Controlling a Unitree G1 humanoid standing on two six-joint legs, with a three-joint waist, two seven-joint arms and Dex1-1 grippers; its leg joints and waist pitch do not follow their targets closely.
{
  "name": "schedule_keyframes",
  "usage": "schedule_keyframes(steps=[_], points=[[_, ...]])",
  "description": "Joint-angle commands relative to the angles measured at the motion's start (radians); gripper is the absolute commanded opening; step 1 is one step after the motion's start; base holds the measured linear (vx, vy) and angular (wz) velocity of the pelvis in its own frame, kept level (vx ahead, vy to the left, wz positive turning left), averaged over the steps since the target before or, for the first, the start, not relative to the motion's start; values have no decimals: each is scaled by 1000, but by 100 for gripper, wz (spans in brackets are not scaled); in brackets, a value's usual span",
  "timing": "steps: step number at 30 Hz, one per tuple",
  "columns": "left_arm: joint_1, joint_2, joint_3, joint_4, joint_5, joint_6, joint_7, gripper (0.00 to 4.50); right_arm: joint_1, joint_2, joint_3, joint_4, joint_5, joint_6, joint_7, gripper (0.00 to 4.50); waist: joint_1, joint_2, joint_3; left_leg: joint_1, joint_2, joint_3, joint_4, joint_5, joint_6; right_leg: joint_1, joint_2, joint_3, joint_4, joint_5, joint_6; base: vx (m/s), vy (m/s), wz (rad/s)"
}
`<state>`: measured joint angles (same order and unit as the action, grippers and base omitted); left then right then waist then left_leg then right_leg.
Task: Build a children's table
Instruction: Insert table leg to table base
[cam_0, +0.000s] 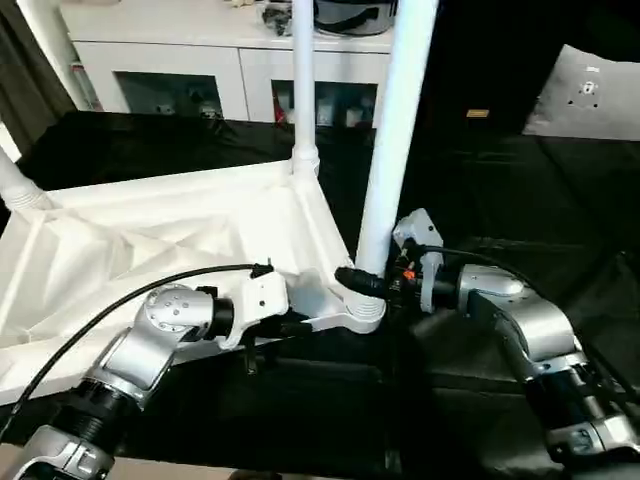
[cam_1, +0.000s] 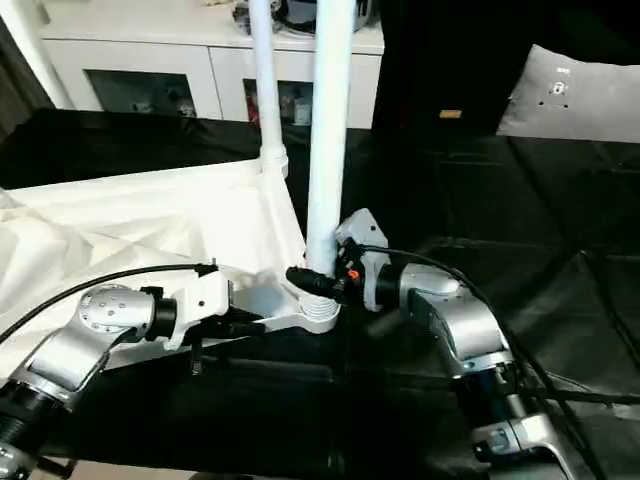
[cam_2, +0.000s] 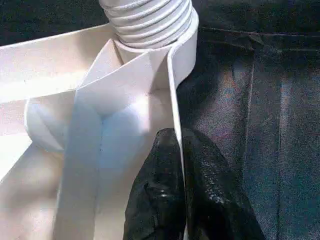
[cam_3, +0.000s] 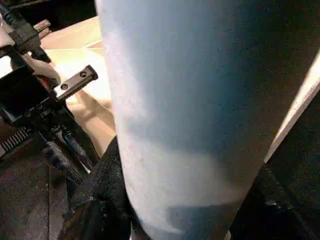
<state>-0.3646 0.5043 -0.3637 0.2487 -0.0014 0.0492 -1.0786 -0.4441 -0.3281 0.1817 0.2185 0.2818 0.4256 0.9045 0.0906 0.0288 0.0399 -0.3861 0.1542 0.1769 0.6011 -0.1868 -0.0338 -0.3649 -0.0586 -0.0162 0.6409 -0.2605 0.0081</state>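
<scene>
Tabletop (cam_0: 150, 240) lies upside down on the black-draped work surface (cam_0: 560, 200), ribbed underside up. Two legs stand upright along its far-right edge: the far leg (cam_0: 303, 80) in the back corner socket, the near leg (cam_0: 395, 130) in the near corner socket (cam_0: 360, 312). A third leg (cam_0: 15, 180) shows at the left picture edge, leaning out of its own corner.

Right gripper (cam_0: 368, 282): fingers wrapped around the base of the near leg, just above the socket, clamped on it. Left gripper (cam_2: 185, 150): fingers pinched together on the thin side wall of the tabletop, just beside the same socket, steadying it.

Threaded collar (cam_2: 147, 20) of the near leg stands exposed above the socket rim, so I judge that the leg is not fully seated.

Risks from here:
- Leg is tall and held only at its base; any sideways push from the right wrist could lever it and cross the threads or jam it.
- Left pinch is on a thin edge; torque from the leg could spin the tabletop and pull the wall out of the fingers.
- Tabletop sliding on the cloth could disturb the other legs.
- White cabinet (cam_0: 180, 60) stands behind, well apart.
</scene>
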Motion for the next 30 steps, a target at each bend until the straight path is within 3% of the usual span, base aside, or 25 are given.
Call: schedule_keyframes(steps=[1, 5, 6, 8, 9, 10, 12, 13, 14, 16, 21, 25, 26, 30], points=[[17, -5, -78, -13, 23, -16, -63, 0, -2, 8, 11, 31, -4, 14, 1, 191, -2, 2, -53, 25, 77, -30, -76, -164, 21, 25, -85, 37, -69, 75, -255, 0, 0, 0], [19, -19, -59, -14, 6, 1, -49, 0, 24, 11, -13, 32, 20, 9, 7, 191, 0, 4, -54, 25, 76, -30, -74, -157, 22, 26, -85, 37, -68, 110, -258, 0, 0, 0], [21, -22, -53, -15, 1, 9, -44, 0, 31, 14, -23, 34, 26, 3, 3, 191, 3, 15, -56, 25, 76, -32, -74, -156, 20, 26, -87, 37, -66, 115, -259, 0, 0, 0], [25, -29, -43, -21, -9, 24, -31, 0, 48, 26, -55, 39, 47, -7, -12, 191, 2, 7, -56, 24, 76, -31, -74, -161, 20, 28, -86, 37, -67, 127, -265, 0, 0, 0], [28, -35, -37, -25, -12, 34, -21, 0, 61, 36, -81, 44, 63, -16, -24, 191, 2, 7, -57, 24, 76, -31, -74, -161, 20, 28, -87, 37, -66, 127, -265, 0, 0, 0], [31, -39, -33, -28, -13, 42, -13, 0, 75, 45, -103, 46, 76, -25, -35, 191, 1, 15, -55, 24, 77, -31, -76, -172, 17, 26, -86, 36, -69, 123, -263, 0, 0, 0], [34, -44, -31, -30, -13, 48, -4, 0, 103, 44, -113, 42, 71, -46, -46, 191, 2, 12, -55, 25, 76, -33, -77, -180, 15, 28, -85, 35, -68, 120, -263, 0, 0, 0], [34, -45, -31, -30, -13, 50, -2, 0, 109, 43, -112, 39, 68, -52, -47, 191, 3, 13, -54, 25, 77, -32, -77, -186, 16, 27, -86, 35, -70, 108, -260, 0, 0, 0], [34, -49, -30, -29, -12, 53, 3, 0, 123, 39, -110, 34, 60, -64, -49, 191, 3, 22, -54, 25, 76, -33, -78, -191, 14, 27, -87, 36, -71, 92, -258, 0, 0, 0], [30, -61, -23, -20, -7, 61, 27, 0, 160, 32, -105, 6, 44, -93, -57, 191, 2, 16, -53, 25, 77, -32, -79, -201, 12, 27, -86, 37, -75, 76, -252, 0, 0, 0], [25, -71, -20, -15, 2, 68, 29, 0, 172, 10, -71, 11, -26, -150, -76, 191, 5, 25, -54, 25, 77, -34, -80, -214, 11, 24, -86, 37, -79, 38, -234, 0, 0, 0], [21, -70, -27, -11, 16, 66, 29, 0, 152, -14, -25, 35, -84, -188, -74, 191, 3, 25, -51, 26, 76, -34, -84, -250, 2, 22, -86, 39, -86, -33, -224, 0, 0, 0], [18, -71, -28, -8, 20, 65, 30, 0, 146, -25, -3, 38, -103, -198, -64, 191, 2, 18, -50, 26, 77, -34, -86, -259, 1, 21, -86, 39, -88, -52, -221, 0, 0, 0], [12, -67, -29, -1, 25, 58, 30, 0, 134, -33, 24, 50, -115, -203, -35, 191, 3, 19, -50, 27, 78, -35, -87, -263, 2, 18, -87, 41, -89, -63, -217, 0, 0, 0]])
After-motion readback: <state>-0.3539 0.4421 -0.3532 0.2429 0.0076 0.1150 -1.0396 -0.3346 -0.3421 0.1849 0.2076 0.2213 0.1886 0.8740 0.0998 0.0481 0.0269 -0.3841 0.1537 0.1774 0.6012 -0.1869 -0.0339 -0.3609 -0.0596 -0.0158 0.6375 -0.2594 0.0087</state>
